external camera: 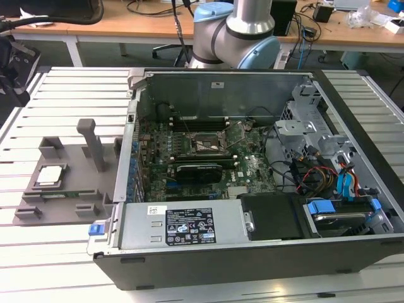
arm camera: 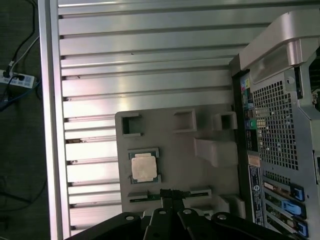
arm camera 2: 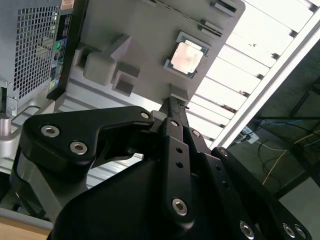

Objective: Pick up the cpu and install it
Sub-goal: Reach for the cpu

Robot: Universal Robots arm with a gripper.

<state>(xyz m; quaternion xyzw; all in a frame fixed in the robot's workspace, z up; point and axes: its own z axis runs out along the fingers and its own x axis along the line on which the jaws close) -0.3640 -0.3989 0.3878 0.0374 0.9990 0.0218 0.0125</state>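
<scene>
Cpu (external camera: 50, 175): small flat square chip, silvery-grey lid w/ pale rim, a little glare on top in both wrist views (arm camera 2: 187, 54) (arm camera: 143, 167). Lies flat, face up, in a square recess of the grey tray (external camera: 71, 156), on the exterior view's left, well apart from the case (external camera: 189, 268). Tray (arm camera: 200, 172) sits on the slatted metal bench (external camera: 63, 88), just beside the case's outer wall; carries moulded blocks, open square pockets and one tall upright post (external camera: 95, 144) betw. cpu and case. A thin green memory stick also sits in the tray's slots. Claw (arm camera 2: 176, 102): black fingers pressed together, nothing held; tips (arm camera: 171, 193) hang over the tray's edge near the cpu, apart from it, not touching. Case lies on its side, lid off, interior open upward: green board (external camera: 252, 170) w/ black socket frame (external camera: 203, 146) about mid-case, grey metal box w/ label (external camera: 183, 224) along the near wall, drive cage and a tangle of red/orange/blue cables (external camera: 315, 173) toward the exterior view's right. Arm (external camera: 237, 28), grey and light blue, stands behind the case. Wooden desks w/ cables behind. Case's perforated rear panel shows next to the tray in both wrist views.
</scene>
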